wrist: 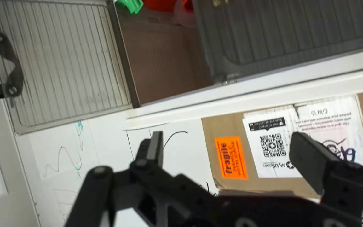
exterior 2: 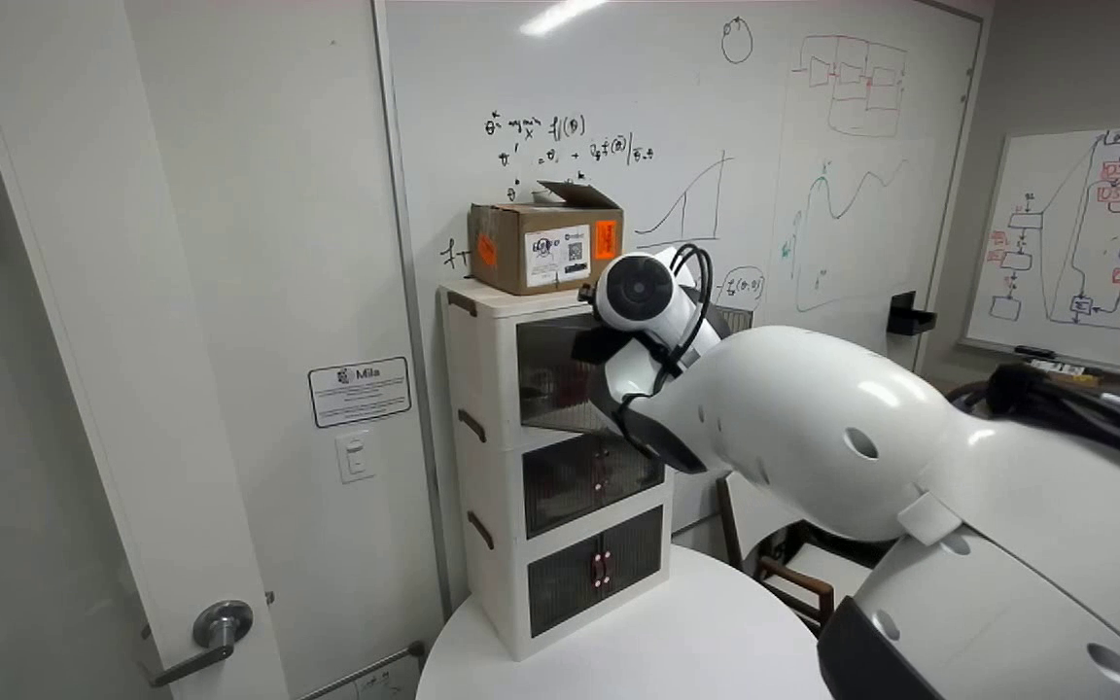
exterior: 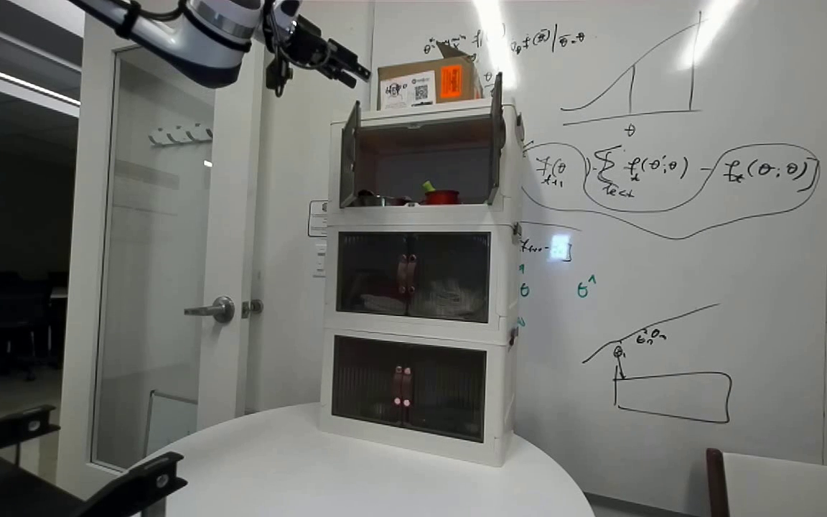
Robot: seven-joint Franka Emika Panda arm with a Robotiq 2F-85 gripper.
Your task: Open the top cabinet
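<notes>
Beneath the cardboard box [exterior: 428,85], the top cabinet [exterior: 421,164] has both ribbed doors [wrist: 65,63] swung out. They look thin, light and stiff, probably best taken by a curved handle [wrist: 17,67]; the Robotiq gripper [wrist: 228,151] hangs empty, fingers [wrist: 310,160] apart.

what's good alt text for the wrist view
The top cabinet stands open, seen upside down, ribbed doors swung outward, red items and a green item inside. Below, the open hand partly hides a cardboard box with an orange fragile label.
</notes>
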